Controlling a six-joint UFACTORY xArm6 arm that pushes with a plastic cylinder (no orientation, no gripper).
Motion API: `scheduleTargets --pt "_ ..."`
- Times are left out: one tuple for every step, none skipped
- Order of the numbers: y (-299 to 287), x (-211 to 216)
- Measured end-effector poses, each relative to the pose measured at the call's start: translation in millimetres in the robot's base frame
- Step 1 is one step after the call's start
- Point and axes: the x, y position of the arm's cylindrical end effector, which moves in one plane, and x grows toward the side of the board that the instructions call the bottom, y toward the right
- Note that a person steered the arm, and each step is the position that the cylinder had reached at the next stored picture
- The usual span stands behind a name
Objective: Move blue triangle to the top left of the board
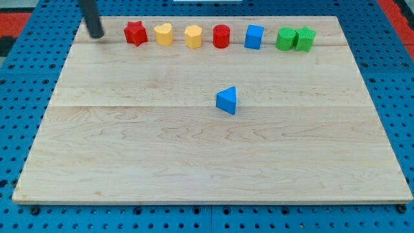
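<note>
The wooden board (129,162) lies flat on a blue pegboard table (19,77) and fills most of the view.

My tip (97,35) rests near the board's far left corner, at about 10 o'clock from the board's centre. The end effector is a plain dark rod; it has no jaws, so it neither spreads nor pinches anything, and its tip touches no block.

The blue triangle (227,101) sits alone near the middle of the board, slightly toward 1 o'clock from the centre. It is well apart from every other block and well apart from my tip, which lies at roughly 10 o'clock from it.

A row of blocks runs along the view's top edge of the board, at 12 o'clock from the centre. From the view's left to right:

1. Red star (136,33), the block nearest my tip, at 3 o'clock from it and not touching it.
2. Yellow heart-shaped block (164,34).
3. Yellow block (193,36); its shape is not clear.
4. Red cylinder (221,36).
5. Blue cube (254,37), at about 1 o'clock from the blue triangle.
6. Green block (284,39), rounded in outline.
7. Green block with a notched outline (305,39), touching or just beside item 6.

Items 1 to 5 stand apart from one another with gaps between them.
</note>
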Motion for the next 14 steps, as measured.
scheduleTargets --pt "67 39" --pt "183 47" --pt "272 64" --pt "320 101" --pt "300 162" --pt "238 161" --pt "162 158" --pt "110 158" --pt "60 157" --pt "25 129" --pt "16 98" --pt "-1 129" --pt "-38 125" --pt "-39 111"
